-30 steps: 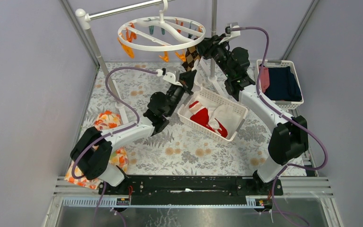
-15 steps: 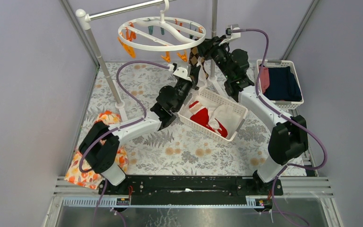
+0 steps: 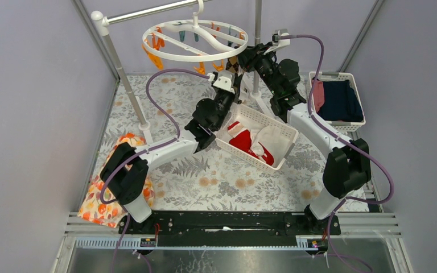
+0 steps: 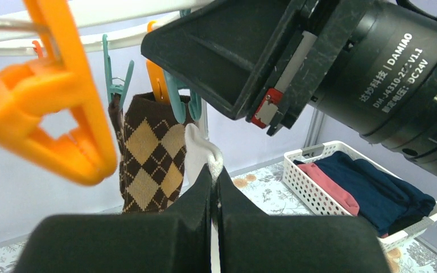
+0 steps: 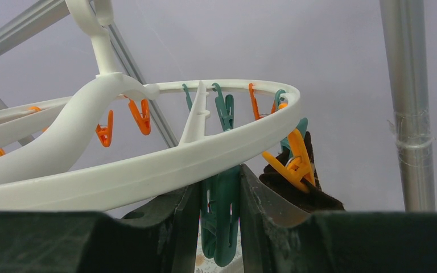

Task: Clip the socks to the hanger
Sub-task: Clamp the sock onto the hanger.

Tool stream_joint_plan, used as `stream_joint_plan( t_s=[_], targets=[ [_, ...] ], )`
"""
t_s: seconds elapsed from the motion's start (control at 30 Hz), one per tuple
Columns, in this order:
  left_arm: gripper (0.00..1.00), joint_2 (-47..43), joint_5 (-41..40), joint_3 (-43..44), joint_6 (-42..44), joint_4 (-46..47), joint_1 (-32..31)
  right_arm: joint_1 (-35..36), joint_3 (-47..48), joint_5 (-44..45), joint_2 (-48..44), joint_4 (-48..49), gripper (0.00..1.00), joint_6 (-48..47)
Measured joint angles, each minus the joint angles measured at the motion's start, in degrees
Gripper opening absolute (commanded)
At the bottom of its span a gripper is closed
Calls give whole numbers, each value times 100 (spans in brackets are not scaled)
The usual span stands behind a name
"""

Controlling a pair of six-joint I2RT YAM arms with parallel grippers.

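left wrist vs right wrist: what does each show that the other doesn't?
Left wrist only: left gripper shut on a white sock, the diamond pattern of the argyle sock, the basket of folded clothes, and the right arm close overhead.
Right wrist only: right gripper closed on a teal pin, the hook and a pole.
Both: the hanger rim, orange pins and the argyle sock clipped at the rim.
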Motion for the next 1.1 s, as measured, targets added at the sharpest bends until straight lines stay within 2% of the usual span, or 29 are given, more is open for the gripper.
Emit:
stream_joint_plan(
  t_s=[1.1],
  targets=[
    [0,109,-155,372,-42,-304,105,0,-125,26,0,39,28,-50]
  ],
)
